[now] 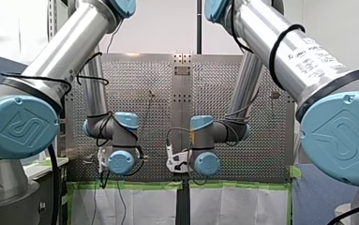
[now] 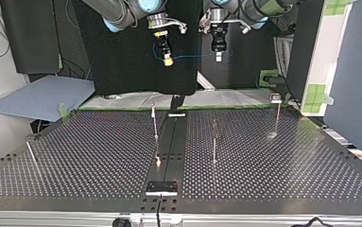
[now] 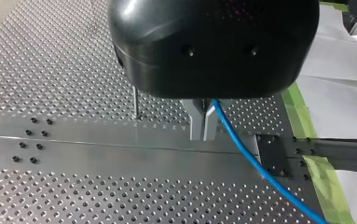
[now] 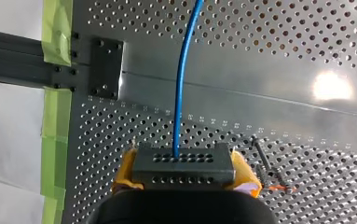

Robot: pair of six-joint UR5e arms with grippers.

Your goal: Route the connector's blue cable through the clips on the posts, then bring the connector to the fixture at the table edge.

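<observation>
the right pincer (image 4: 184, 176) is clamped on the connector (image 4: 184, 162); the left pincer (image 3: 203, 127) pinches its blue cable (image 3: 242, 151) above the perforated surface (image 3: 73, 186).

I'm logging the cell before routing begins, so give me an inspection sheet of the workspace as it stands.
Surface: perforated table, metal strip down the middle.
Job's things: connector in my right gripper; posts upright, unthreaded; fixture at the table edge, empty.
Clutter: nothing seen.
Grippers: my right gripper shut on connector; my left gripper shut on blue cable.
Cables: blue cable spans between the grippers, above the table.
Surroundings: green tape along the table edge.
</observation>
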